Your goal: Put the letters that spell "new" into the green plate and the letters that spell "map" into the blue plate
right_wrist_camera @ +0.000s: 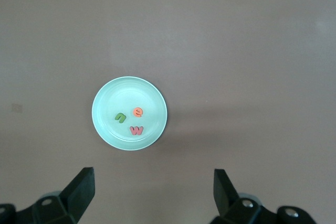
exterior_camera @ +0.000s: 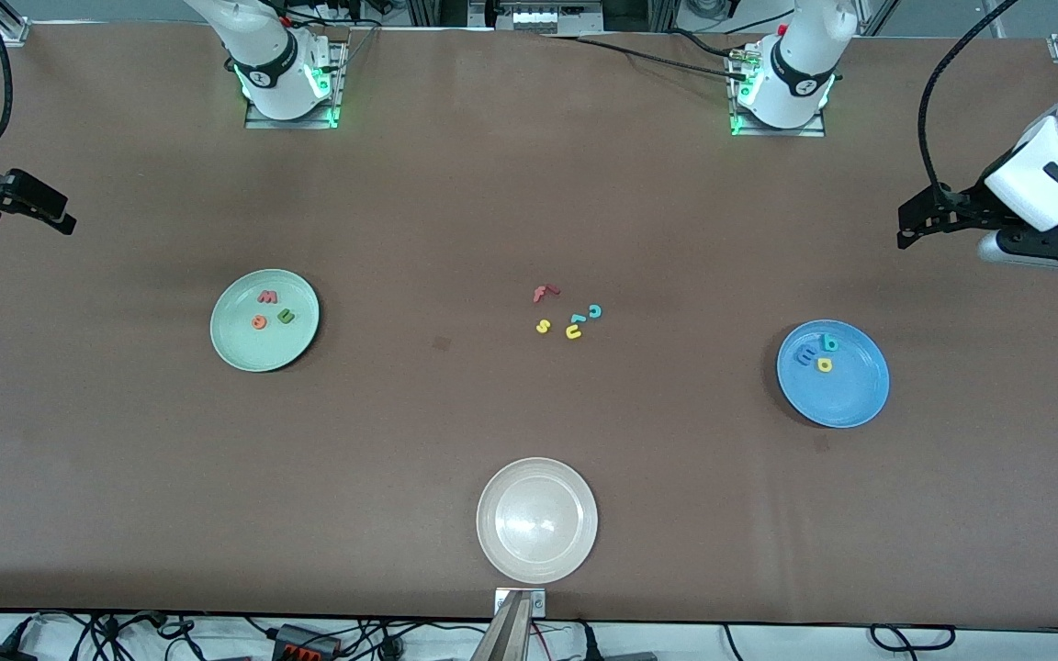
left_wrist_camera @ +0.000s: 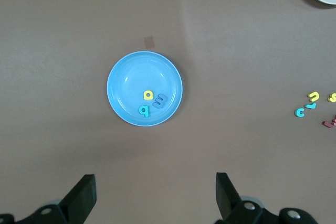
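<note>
Both sorts look complete. The green plate [right_wrist_camera: 129, 113] holds the n [right_wrist_camera: 120, 116], e [right_wrist_camera: 137, 112] and w [right_wrist_camera: 136, 130]; it sits on the desk [exterior_camera: 455, 413] well below the right gripper [right_wrist_camera: 152, 190], ahead of its jaws, which stand wide apart and hold nothing. The blue plate [left_wrist_camera: 145, 88] holds the m [left_wrist_camera: 159, 100], a [left_wrist_camera: 143, 110] and p [left_wrist_camera: 148, 95], likewise well below and ahead of the spread, empty jaws of the left gripper [left_wrist_camera: 155, 192]. Both arms hang high at their own ends of the desk, apparently waiting. Leftover letters [exterior_camera: 568, 314] lie loose mid-desk, well clear of either gripper; the white plate [exterior_camera: 536, 520] is bare. Risk from here, as a judgement: any further descent could tip a plate rim or scatter the light foam letters; a needless extra pick from the leftover cluster would spoil a finished word.
</note>
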You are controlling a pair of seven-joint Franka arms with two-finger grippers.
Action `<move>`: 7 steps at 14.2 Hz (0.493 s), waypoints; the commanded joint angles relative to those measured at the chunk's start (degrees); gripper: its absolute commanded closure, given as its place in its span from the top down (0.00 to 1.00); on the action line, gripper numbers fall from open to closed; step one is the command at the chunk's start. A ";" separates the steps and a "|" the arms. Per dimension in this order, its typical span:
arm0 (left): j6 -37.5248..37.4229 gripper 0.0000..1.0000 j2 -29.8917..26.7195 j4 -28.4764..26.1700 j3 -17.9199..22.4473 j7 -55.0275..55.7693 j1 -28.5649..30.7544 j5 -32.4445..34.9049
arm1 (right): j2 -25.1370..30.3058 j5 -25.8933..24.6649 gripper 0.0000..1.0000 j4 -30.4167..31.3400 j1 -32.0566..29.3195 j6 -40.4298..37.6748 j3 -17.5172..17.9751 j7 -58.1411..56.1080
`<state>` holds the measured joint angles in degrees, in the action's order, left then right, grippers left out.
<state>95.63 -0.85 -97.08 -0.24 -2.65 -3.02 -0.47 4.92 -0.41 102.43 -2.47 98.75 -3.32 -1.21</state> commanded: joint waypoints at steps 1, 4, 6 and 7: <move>-2.02 1.00 0.59 2.15 -0.11 -0.25 -0.24 1.26 | 1.14 -1.08 1.00 1.37 0.36 0.74 0.25 -0.64; -2.29 1.00 0.94 2.68 -0.19 -0.25 -0.24 1.35 | 1.06 -2.67 1.00 1.37 0.27 0.65 0.25 -0.64; -3.07 1.00 0.94 3.04 -0.19 -0.25 -0.24 1.35 | 1.06 -2.67 1.00 1.37 0.27 0.57 0.25 -0.64; -3.17 1.00 0.94 3.04 -0.54 -0.25 -0.24 1.35 | 0.97 -2.67 1.00 1.46 0.10 0.56 0.16 -0.64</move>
<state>94.32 -0.85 -96.33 -0.27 -2.65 -3.04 -0.47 4.94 -2.38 102.71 -2.14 98.75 -3.24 -1.21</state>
